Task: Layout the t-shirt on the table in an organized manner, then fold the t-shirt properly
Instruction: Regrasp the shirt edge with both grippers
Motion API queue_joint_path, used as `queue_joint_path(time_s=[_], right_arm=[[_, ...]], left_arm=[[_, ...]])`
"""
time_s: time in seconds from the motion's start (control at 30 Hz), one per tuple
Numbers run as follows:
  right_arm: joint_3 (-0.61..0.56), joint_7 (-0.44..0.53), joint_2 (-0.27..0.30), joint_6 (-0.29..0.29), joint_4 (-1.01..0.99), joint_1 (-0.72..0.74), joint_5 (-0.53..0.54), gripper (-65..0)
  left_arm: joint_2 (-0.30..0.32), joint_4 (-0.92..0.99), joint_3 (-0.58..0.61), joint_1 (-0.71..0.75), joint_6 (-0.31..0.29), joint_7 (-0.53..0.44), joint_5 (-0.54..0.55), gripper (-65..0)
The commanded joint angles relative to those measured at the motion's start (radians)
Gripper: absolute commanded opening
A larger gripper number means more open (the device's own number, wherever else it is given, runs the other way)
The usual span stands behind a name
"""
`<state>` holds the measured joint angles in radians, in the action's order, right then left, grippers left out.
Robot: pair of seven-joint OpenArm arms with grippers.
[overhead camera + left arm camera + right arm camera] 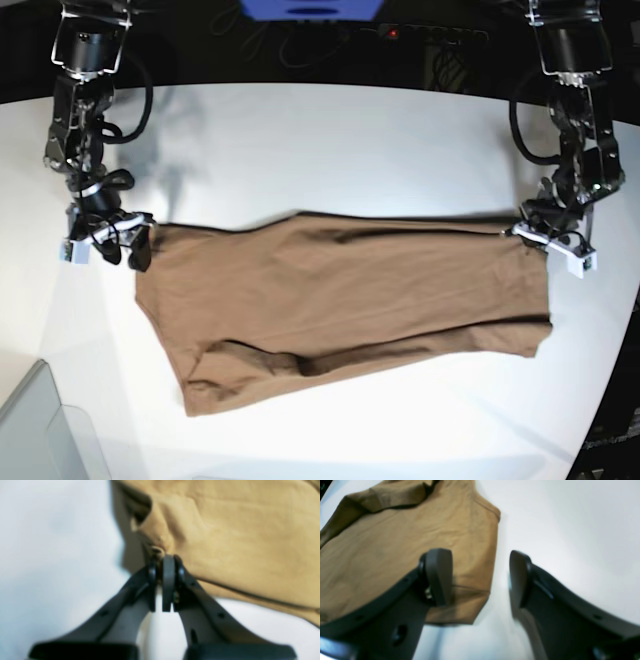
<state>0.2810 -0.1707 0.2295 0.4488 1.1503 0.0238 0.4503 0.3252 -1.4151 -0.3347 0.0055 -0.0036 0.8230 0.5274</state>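
The brown t-shirt [340, 300] lies spread across the white table [330, 140], with a fold along its lower edge. My left gripper [165, 559] is shut on a bunched edge of the t-shirt [225, 537]; in the base view this left gripper [530, 235] sits at the cloth's right upper corner. My right gripper [480, 577] is open, low at a hemmed corner of the t-shirt [395, 550]. One of its fingers [438, 575] stands over the cloth and the other over bare table [570, 525]. In the base view the right gripper [125, 250] is at the shirt's left upper corner.
A grey translucent bin corner [40, 430] sits at the table's front left. Dark cables and a blue object [310, 8] lie beyond the far curved edge. Bare white table surrounds the shirt on all sides.
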Motion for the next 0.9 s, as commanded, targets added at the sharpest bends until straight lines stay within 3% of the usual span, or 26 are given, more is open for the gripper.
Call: queue_joint_path(time_s=[0.0, 0.23, 0.6, 0.7, 0.87], right_arm=[[0.004, 0.026, 0.005, 0.012, -0.003, 0.012, 0.011, -28.3], [-0.002, 0.024, -0.022, 0.015, -0.022, -0.043, 0.011, -28.3], [-0.171, 0.026, -0.038, 0.017, 0.078, -0.134, 0.011, -29.0], [-0.171, 0.026, -0.035, 0.017, 0.086, -0.129, 0.012, -37.1], [-0.161, 0.026, -0.023, 0.017, 0.113, -0.104, 0.014, -65.0]], left_arm=[[0.005, -0.016, -0.016, -0.016, -0.002, 0.003, 0.007, -64.8], [0.004, -0.016, -0.033, -0.008, -0.002, 0.008, 0.006, -64.8], [-0.005, -0.016, -0.034, 0.006, -0.002, 0.006, 0.007, -64.8], [-0.011, -0.016, -0.036, 0.006, -0.002, 0.006, 0.007, -64.8], [-0.011, -0.016, -0.036, 0.008, -0.002, 0.006, 0.007, -64.8]])
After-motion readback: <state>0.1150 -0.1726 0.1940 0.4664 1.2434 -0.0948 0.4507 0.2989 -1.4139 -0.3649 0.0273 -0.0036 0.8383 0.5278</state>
